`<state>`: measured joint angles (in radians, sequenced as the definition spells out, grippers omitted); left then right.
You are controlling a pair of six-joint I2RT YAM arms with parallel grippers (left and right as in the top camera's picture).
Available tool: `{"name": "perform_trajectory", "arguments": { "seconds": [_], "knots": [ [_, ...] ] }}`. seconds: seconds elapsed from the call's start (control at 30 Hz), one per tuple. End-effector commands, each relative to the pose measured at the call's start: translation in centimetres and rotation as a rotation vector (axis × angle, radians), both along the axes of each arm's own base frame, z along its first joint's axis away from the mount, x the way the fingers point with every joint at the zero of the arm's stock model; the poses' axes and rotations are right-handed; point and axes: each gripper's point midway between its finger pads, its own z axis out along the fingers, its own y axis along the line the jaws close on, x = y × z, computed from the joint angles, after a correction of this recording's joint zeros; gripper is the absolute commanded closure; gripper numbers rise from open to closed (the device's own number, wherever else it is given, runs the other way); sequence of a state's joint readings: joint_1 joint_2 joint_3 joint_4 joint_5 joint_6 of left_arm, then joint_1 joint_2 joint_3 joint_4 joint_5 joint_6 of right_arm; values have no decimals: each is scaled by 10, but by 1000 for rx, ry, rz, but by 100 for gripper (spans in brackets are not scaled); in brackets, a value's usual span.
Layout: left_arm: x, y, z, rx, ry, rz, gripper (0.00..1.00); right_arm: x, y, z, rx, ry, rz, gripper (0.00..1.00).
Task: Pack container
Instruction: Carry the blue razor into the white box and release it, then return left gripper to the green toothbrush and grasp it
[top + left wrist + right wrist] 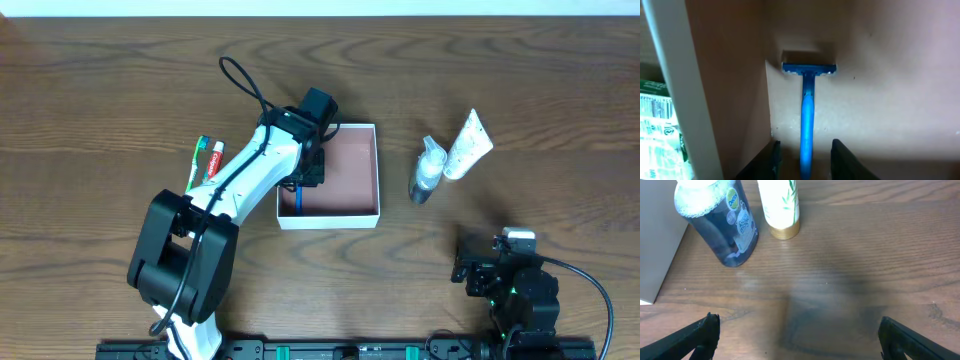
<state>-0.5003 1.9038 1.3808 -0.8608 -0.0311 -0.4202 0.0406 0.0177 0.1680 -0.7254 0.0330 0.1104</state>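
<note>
The container (352,160) is a square white box with a pinkish-brown inside, at the table's middle. A blue razor (298,198) lies on its floor along the left wall, head away from the camera in the left wrist view (807,110). My left gripper (308,176) is down inside the container; its open fingers (807,160) stand either side of the razor's handle with gaps on both sides. My right gripper (472,264) is wide open and empty over bare table (797,335). The container's white wall shows in the left wrist view (680,75) and its outer side in the right wrist view (657,240).
A green-and-white Dettol packet lies left of the container, also in the left wrist view (657,130). A clear blue bottle (426,172) (720,220) and a white tube with a gold cap (466,146) (781,205) lie to the container's right.
</note>
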Motion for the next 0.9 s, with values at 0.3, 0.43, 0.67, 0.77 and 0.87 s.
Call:
{"name": "perform_trajectory", "arguments": {
  "seconds": [0.3,0.43,0.67,0.77,0.87],
  "knots": [
    [12,-38,125,-223,-90,-63,64,0,0,-1,0,3,-1,1],
    [26,-4,172,-93,-267,-98,47,0,0,-1,0,3,-1,1],
    [39,109,176,144,-258,57,21,0,0,-1,0,3,-1,1],
    [42,159,154,187,-176,115,19,0,0,-1,0,3,-1,1],
    [43,190,128,156,-82,76,19,0,0,-1,0,3,-1,1]
  ]
}}
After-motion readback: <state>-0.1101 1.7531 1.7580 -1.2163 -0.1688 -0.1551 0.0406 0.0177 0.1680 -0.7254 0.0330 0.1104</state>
